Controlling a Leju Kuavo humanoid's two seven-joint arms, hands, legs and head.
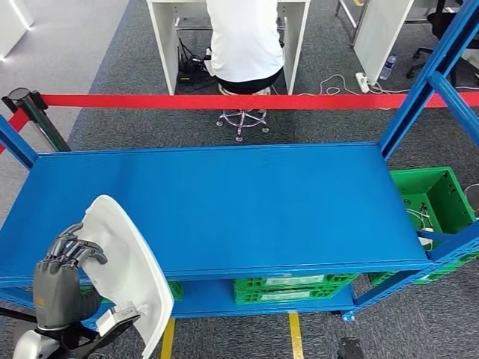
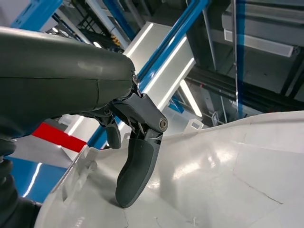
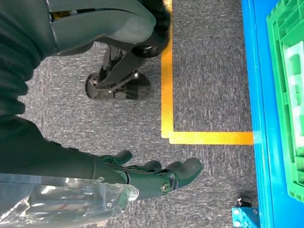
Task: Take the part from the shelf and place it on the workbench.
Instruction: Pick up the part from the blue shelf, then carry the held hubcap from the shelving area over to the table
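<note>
Left hand [image 1: 59, 277] grips white part [image 1: 131, 273] at near-left edge of blue shelf [image 1: 226, 209] | right hand [image 3: 150, 173] open, empty | you're holding thin, stiff, slick-looking plastic; keep edge grip.

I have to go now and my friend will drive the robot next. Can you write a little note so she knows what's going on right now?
Left hand: holds the white part, thumb pressed on its face.
Right hand: hangs over the grey floor, fingers stretched out, nothing in it.
Part: in the air at the front left corner of the blue shelf, not resting on it.
Done: the part is picked up.
Left: carry it to the workbench and set it down.
</note>
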